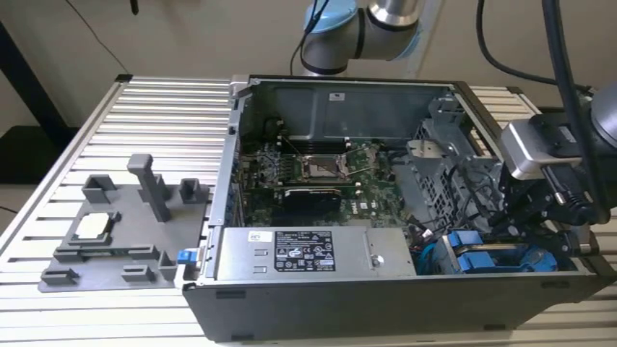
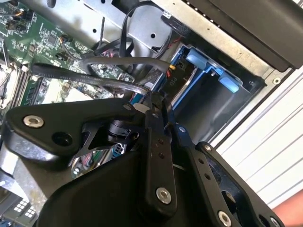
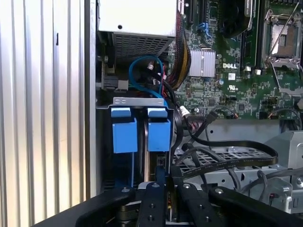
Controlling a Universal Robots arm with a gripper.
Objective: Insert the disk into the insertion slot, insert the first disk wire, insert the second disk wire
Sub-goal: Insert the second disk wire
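Hovering over the insertion slot, hand nearly closed, seemingly pinching a black wire. Disk already seated in its bay; wiring apparently unfinished.

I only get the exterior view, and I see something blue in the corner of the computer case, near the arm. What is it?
Observer: In the first wrist view it is two blue tabs, standing side by side in a grey metal cage.
Operator: And where is the claw?
Observer: The claw is lined up with the tab nearer the circuit board, close in front of it.
Operator: Are there any wires around it?
Observer: Yes, black cables arch across right beside the claw, on the circuit-board side.
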